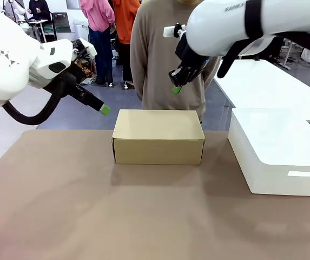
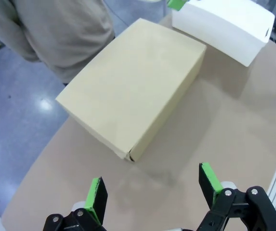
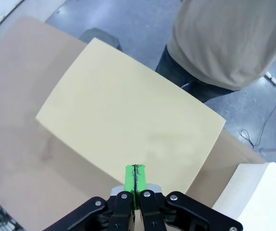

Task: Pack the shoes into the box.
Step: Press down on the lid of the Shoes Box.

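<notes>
The cardboard shoe box (image 1: 158,136) is sat lid-down mid-worktop (image 1: 90,216). The left claw (image 2: 152,190), spread wide, is hung at its 10 o'clock; the right claw (image 3: 136,179), pinched empty, at 1 o'clock above.

Looked like a robotics lab or demo hall: brown surface (image 1: 63,216) flanked by two white robot arms, grey-blue floor (image 1: 90,114), long white tables (image 1: 263,81) to the side, several people standing around in the background (image 1: 109,21), more workstations farther off.
</notes>
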{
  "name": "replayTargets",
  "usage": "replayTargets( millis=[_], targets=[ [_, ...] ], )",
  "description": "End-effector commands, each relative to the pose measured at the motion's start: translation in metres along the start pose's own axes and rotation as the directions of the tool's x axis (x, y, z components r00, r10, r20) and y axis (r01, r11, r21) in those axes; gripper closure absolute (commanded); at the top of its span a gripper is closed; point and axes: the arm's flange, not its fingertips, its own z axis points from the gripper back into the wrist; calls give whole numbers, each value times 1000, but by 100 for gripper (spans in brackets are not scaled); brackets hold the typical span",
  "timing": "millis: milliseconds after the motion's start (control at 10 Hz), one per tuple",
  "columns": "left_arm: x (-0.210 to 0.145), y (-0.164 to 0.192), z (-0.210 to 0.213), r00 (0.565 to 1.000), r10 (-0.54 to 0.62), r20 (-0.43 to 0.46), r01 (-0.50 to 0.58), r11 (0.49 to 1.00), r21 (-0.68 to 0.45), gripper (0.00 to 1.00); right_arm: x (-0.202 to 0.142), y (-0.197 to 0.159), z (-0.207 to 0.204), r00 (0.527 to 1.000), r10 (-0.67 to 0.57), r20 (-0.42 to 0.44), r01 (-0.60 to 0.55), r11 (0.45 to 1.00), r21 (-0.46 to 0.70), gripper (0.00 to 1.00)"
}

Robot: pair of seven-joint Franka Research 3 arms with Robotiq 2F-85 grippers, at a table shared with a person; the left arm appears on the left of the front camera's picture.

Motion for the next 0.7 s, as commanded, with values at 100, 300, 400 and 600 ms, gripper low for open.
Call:
replayTargets(
  millis=[100,300,400,600],
  targets=[
    [-7,17,23,999,-31,-39,32,999,10,0,32,14,-38,997,-77,-19,75,993,-88,100],
    [-2,26,31,998,-58,-14,58,998,26,0,40,14,-66,994,-100,-33,96,991,-93,100],
    [1,27,33,996,-88,12,87,995,39,0,42,13,-79,994,-109,-32,105,990,-96,100],
    [-3,27,32,999,-51,-15,51,998,39,0,46,10,-100,991,-125,-38,120,987,-102,100]
  ],
)
